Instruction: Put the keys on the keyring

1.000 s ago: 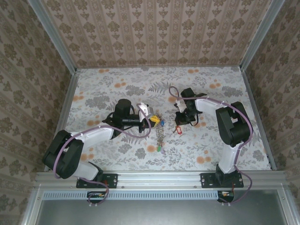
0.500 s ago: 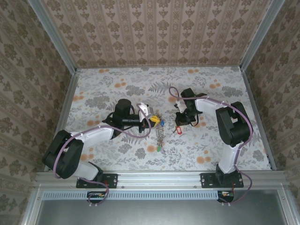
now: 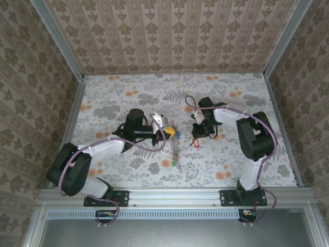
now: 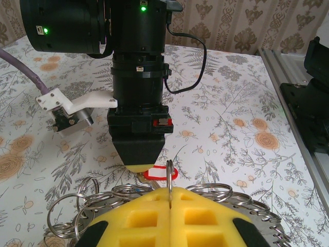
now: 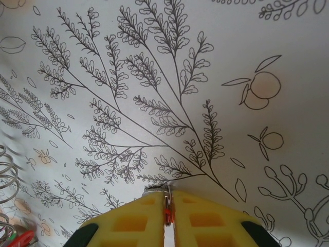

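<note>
Left end effector (image 4: 169, 198) clenched on keyring (image 3: 175, 146); right end effector (image 5: 167, 206), pinching red-tagged key (image 3: 195, 143), sits at the keyring's 3 o'clock

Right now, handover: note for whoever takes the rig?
Left gripper: shut on the keyring, pinching its thin wire loop; key bunch trails toward the arm bases.
Right gripper: shut on the red-tagged key, tip close to the table.
Done: both pieces gripped.
Left: thread the red-tagged key onto the loop. A blue tag sits at the bunch; can't tell if that key is on.
</note>
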`<action>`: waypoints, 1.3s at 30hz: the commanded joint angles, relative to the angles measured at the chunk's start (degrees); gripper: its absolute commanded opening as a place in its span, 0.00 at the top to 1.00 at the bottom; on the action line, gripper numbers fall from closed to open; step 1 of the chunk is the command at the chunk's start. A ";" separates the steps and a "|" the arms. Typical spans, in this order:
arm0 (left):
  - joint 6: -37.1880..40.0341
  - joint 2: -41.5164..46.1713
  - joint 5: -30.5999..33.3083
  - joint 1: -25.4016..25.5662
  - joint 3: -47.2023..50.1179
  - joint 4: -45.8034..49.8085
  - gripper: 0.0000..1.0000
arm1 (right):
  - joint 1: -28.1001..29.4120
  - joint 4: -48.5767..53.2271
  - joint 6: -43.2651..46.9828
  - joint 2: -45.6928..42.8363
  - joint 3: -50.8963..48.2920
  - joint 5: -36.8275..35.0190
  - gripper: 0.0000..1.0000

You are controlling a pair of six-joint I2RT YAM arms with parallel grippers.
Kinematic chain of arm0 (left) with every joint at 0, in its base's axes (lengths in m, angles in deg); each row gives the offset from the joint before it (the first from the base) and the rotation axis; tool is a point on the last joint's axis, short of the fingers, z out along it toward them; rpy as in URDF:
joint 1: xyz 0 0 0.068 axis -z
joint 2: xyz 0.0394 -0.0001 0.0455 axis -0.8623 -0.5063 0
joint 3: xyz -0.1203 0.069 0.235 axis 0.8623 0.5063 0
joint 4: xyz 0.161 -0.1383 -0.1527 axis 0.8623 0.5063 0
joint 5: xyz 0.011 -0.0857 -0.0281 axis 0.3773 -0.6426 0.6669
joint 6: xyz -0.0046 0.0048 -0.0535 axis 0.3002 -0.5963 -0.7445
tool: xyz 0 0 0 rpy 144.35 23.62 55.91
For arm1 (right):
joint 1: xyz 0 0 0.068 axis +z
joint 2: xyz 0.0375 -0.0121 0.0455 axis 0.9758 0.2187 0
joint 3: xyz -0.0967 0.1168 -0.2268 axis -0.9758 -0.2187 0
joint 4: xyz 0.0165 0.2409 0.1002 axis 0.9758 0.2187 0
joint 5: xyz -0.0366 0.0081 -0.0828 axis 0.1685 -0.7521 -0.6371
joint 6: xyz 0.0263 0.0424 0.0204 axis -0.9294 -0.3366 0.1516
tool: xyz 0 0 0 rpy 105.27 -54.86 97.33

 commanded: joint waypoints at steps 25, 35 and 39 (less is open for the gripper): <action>0.07 0.18 -1.61 0.15 -0.91 -2.51 1.00 | 0.76 -24.88 10.30 -33.45 -22.33 14.82 1.00; -0.62 0.19 -1.71 0.25 -0.21 -4.34 1.00 | 7.43 -28.26 14.11 -46.74 -26.20 11.09 1.00; -1.19 0.18 -1.51 0.34 0.21 -5.09 1.00 | 11.95 -29.56 16.24 -48.18 -25.54 6.61 1.00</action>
